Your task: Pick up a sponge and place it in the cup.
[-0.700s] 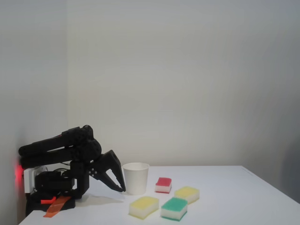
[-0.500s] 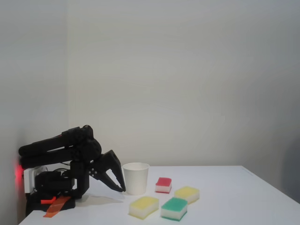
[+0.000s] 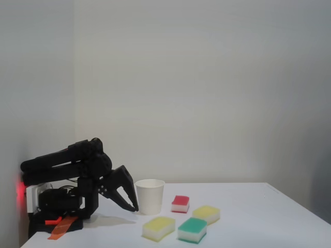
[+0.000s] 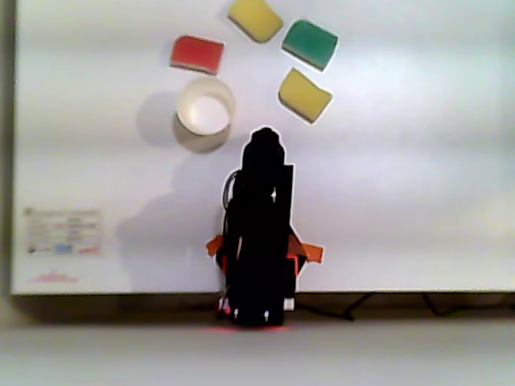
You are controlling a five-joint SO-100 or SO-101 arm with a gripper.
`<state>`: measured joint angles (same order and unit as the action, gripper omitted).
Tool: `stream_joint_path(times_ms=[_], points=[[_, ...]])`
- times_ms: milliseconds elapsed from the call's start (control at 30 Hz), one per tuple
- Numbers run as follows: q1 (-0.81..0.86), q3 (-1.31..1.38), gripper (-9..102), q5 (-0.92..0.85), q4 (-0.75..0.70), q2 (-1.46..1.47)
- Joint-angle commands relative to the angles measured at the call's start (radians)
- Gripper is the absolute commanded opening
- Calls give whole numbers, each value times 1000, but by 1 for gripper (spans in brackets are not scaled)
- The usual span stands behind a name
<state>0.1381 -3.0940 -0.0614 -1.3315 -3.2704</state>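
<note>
Sponge, a pale lemon-yellow rectangular block with a white bottom layer (image 3: 159, 228), lies flat on the white table (image 3: 258, 217), not yet picked up. In the fixed view it sits in front of and just to the right of the plain white paper cup (image 3: 150, 196), near the front edge. A green-topped sponge (image 3: 192, 229) lies just beside it on the right, a deeper-yellow sponge (image 3: 206, 213) behind that one, and a small red-topped sponge (image 3: 180, 203) right of the cup. In the other view, looking down, the pale sponge (image 4: 305, 94) lies to the right of the cup (image 4: 204, 112), tilted so its long axis runs diagonally, upper left to lower right. The black arm is folded low, and its black two-finger gripper (image 3: 134, 208) points down at the table, touching or almost touching the cup's left side in the fixed view. Its jaws look drawn close together and hold nothing. Judging from both views, the coming move must carry the gripper past the cup, toward the camera and rightward, and turn the wrist to span the sponge's short side.
</note>
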Motion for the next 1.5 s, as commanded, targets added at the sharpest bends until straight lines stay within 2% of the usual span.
stream_joint_path(times_ms=[0, 267, 367, 533, 633, 733, 1200, 1300, 1367, 1467], points=[[14, 3, 0, -6, -69, 3], [-2, 3, 0, -11, 0, 5], [-12, 14, 0, 49, 28, 3], [-6, 150, 0, 83, -104, 18], [11, 313, 0, 75, -212, 135], [25, 419, 0, 75, -244, 241], [121, 761, 3, 31, -44, 923], [137, 784, 13, 25, 25, 985], [143, 799, 14, 23, 75, 1037], [160, 874, 22, 8, 87, 1129]])
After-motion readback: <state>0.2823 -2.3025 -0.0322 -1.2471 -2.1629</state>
